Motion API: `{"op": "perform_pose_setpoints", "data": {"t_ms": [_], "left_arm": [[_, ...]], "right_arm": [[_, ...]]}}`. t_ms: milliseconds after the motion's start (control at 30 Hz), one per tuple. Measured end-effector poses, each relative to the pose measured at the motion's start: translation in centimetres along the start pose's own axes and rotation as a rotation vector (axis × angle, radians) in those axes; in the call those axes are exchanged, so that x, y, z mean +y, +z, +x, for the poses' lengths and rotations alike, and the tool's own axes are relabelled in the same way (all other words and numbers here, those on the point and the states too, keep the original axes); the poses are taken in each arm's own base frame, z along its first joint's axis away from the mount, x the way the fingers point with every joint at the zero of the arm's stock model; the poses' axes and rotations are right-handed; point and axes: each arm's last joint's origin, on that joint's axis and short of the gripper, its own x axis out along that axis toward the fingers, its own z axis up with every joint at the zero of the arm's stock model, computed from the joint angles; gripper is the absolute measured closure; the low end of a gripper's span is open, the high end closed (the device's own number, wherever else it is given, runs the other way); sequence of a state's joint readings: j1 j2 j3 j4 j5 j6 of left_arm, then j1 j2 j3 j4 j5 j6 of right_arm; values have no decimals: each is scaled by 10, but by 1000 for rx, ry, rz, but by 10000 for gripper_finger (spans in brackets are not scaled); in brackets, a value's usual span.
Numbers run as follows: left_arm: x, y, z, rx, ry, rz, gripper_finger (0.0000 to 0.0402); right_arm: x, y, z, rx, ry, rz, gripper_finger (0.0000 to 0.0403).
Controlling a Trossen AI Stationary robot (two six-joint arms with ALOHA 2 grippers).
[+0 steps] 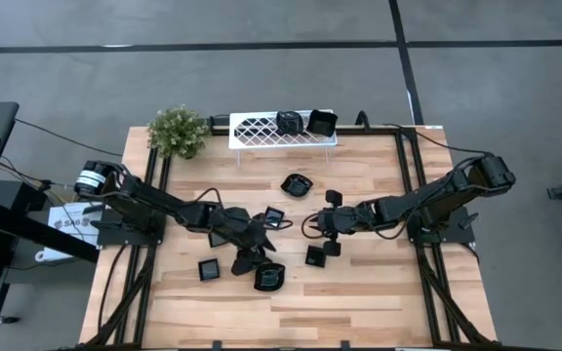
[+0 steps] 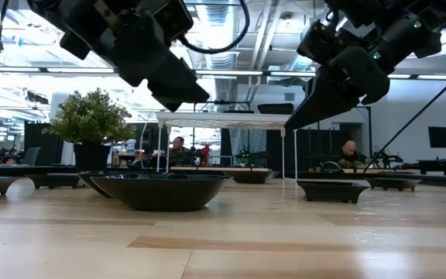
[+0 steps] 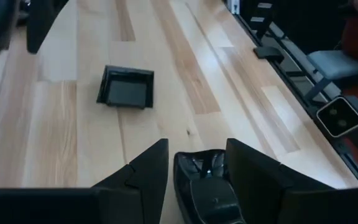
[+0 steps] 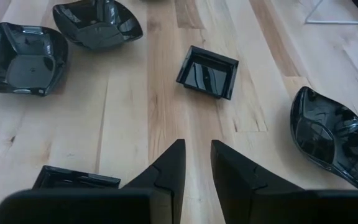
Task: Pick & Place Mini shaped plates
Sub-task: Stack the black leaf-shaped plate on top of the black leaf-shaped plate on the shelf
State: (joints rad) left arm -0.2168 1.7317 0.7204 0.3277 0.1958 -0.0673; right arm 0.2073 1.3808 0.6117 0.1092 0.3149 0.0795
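**Two plates racked, most of the set loose on the table**

We judge the task as barely begun. Starting at the left, a square plate [image 1: 208,270] lies alone near the table's [image 1: 379,302] front. Next to it the left gripper [image 3: 194,146] hangs over a rounded dish [image 1: 269,277]. Its fingers are spread to either side of the dish and, seen from table height, are clear above it, so nothing is lifted yet. The right wrist view shows a second rounded dish [image 4: 97,25] just beside that one; from above it is mostly hidden under the left arm.

Towards the middle we find another square plate [image 1: 274,217], then a wavy-rimmed dish [image 1: 298,184] farther back, then a third square plate [image 1: 317,255]. The right gripper [image 4: 197,144] hovers near that last one, its fingers narrowly parted and pinching nothing. A small dark shape behind it may be one more plate; we cannot tell.

At the back stands the white rack [image 1: 261,130], one only, with two racked plates [image 1: 288,122] side by side at its right end.

Our count: two on the rack, six certain on the table, perhaps a seventh. We reckon every loose one still needs moving.
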Motion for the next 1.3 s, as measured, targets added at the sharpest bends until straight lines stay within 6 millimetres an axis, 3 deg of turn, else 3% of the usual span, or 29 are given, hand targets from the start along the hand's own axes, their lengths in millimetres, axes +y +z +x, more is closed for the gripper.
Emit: {"op": "perform_pose_setpoints", "data": {"t_ms": [233,500,667,1300], "left_arm": [[4,2,-2,-2,68,-9,239],[-3,0,11,69,156,-61,239],[-10,-3,32,172,129,-13,239],[-4,-19,50,265,8,-64,239]], "right_arm": [[0,0,0,0,0,0,332],[2,-1,-1,4,7,8,332],[2,-2,-1,20,6,71,332],[12,-3,-4,14,37,70,332]]}}
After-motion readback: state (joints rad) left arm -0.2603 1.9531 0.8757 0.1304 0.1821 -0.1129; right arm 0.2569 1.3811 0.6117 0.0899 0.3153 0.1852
